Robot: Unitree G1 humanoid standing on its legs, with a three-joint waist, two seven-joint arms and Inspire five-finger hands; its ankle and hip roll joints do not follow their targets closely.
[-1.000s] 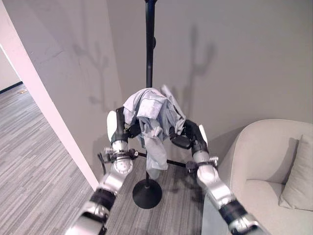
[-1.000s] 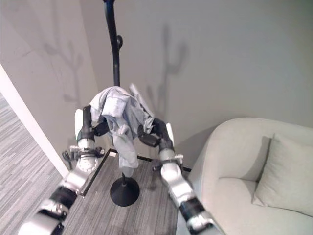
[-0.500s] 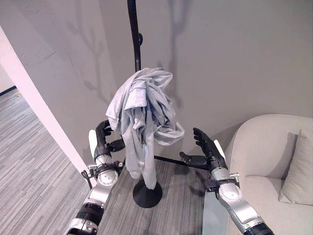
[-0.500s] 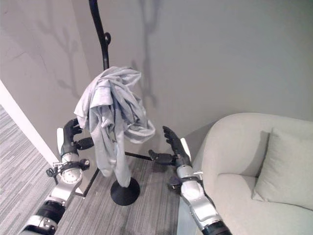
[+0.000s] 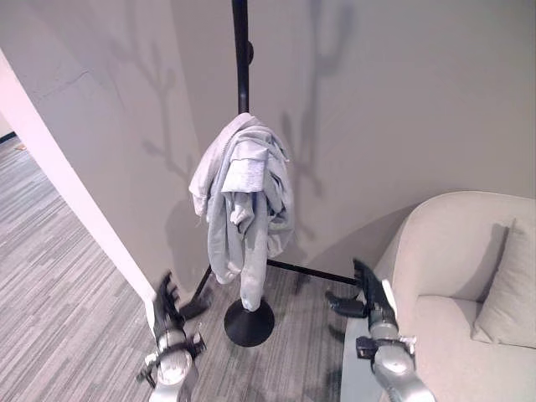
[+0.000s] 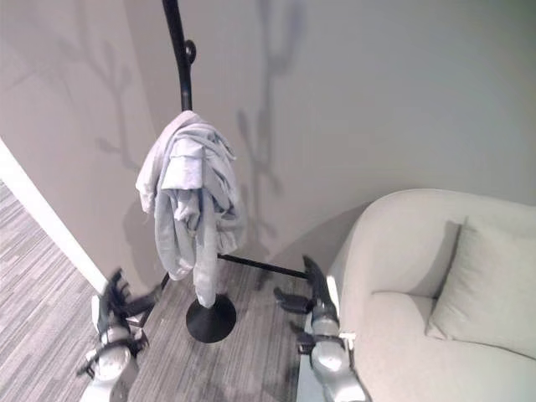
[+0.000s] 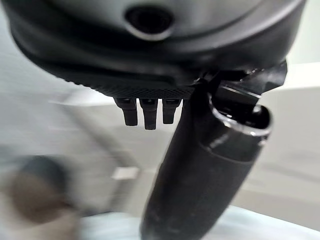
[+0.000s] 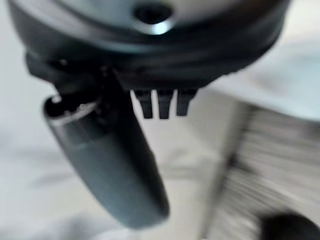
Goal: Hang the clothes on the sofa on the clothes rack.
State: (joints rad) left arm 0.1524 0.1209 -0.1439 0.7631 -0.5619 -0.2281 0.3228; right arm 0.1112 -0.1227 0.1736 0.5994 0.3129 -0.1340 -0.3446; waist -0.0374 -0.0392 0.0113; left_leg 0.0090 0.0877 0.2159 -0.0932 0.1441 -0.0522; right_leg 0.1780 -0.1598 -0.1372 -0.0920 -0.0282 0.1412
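Note:
A bundled grey garment point(image 5: 241, 201) hangs on the black pole of the clothes rack point(image 5: 242, 59), its lower end dangling above the round base point(image 5: 249, 322). Neither hand touches it. My left hand point(image 5: 167, 302) is low at the left of the base with its fingers straight and spread, open. My right hand point(image 5: 363, 291) is low at the right of the base, beside the sofa, fingers straight and open. In each wrist view the thumb point(image 7: 200, 175) and fingers point(image 8: 112, 165) stand out with nothing held.
A beige sofa point(image 5: 452, 276) with a cushion point(image 5: 511, 293) stands at the right. The rack is in a corner of grey walls, with a thin black bar point(image 5: 310, 273) along the floor. A white wall edge point(image 5: 75, 193) runs down the left over striped grey flooring.
Both hands have let go of the garment and dropped down and apart. The garment has settled lower on the rack pole and now hangs freely.

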